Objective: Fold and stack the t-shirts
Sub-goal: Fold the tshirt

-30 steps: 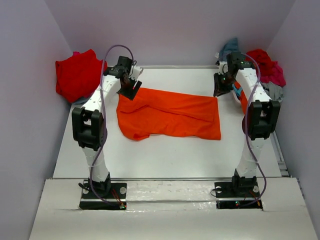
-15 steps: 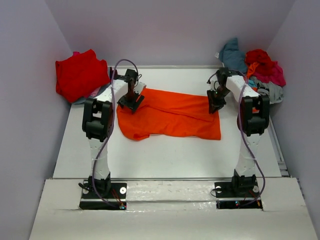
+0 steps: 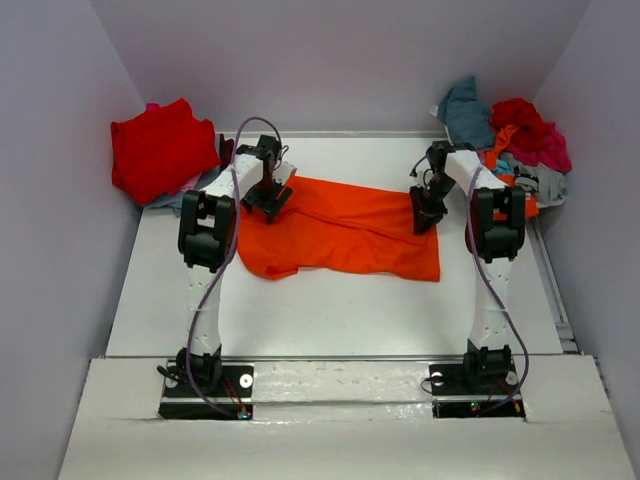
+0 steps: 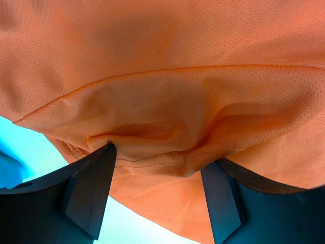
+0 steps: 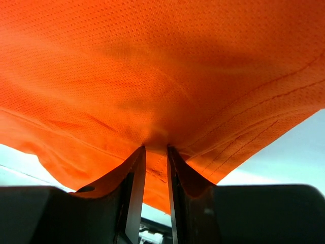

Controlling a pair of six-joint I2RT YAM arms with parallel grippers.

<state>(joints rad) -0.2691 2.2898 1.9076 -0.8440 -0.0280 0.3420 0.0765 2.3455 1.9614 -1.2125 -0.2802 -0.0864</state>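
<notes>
Orange t-shirt (image 3: 340, 235) lies flat, right gripper (image 5: 155, 150) slightly open at its two-o'clock edge, left gripper (image 4: 158, 162) gaping astride its ten-o'clock corner, presumably to fold.

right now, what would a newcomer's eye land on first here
The orange t-shirt spread across the middle of the table. The right gripper is slightly open at its far right edge, the left gripper stands open around a fold at its far left. A red t-shirt sits bunched far left, a colourful heap far right.
</notes>
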